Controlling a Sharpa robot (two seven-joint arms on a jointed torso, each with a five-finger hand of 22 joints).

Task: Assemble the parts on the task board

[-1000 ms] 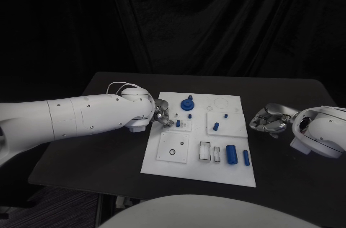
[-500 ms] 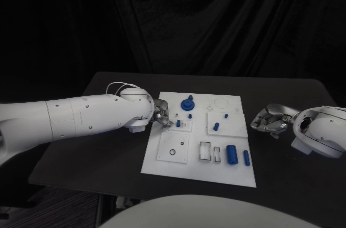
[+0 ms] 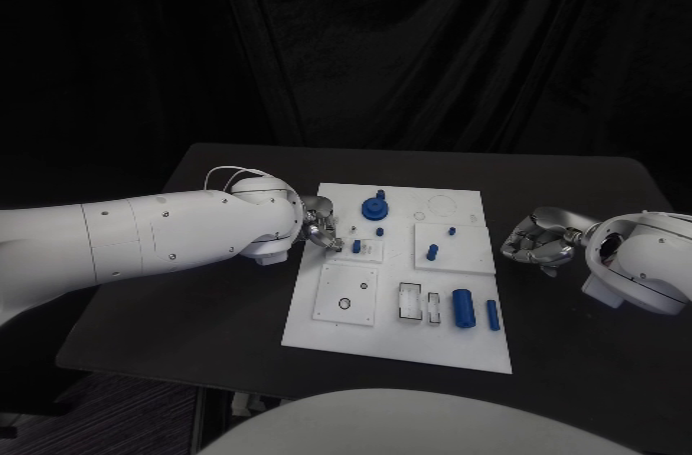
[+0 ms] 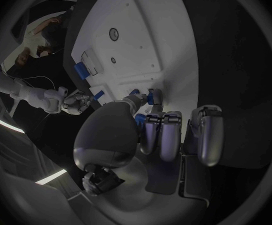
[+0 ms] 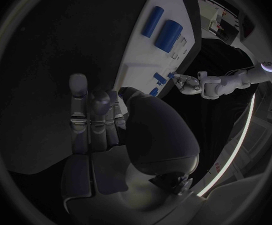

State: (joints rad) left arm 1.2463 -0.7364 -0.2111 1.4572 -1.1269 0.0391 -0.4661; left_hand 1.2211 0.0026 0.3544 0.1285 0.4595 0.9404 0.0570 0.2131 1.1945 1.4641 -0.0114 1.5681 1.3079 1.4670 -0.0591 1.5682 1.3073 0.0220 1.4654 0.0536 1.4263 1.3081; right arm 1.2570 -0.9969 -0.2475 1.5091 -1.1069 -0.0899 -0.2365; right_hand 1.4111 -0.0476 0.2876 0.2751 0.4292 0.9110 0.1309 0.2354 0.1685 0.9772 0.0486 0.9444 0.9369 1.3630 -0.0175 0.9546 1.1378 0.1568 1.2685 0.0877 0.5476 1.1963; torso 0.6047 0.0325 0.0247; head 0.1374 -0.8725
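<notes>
The white task board lies in the middle of the table. On it stand a blue knob, several small blue pegs, one of them close to my left hand, and two blue cylinders near the front right. My left hand hovers over the board's left edge with its fingers curled. In the left wrist view its thumb tip meets a small blue peg; whether it grips the peg is unclear. My right hand sits just off the board's right edge, fingers loosely bent, holding nothing.
Raised white sub-plates with holes and a rectangular slot cover the board. Black table surrounds the board, with wide bare room at the left and right. The table's edges lie near both arms.
My left forearm has turned slightly. Both hands stay where they were, and the parts on the board have not moved.
</notes>
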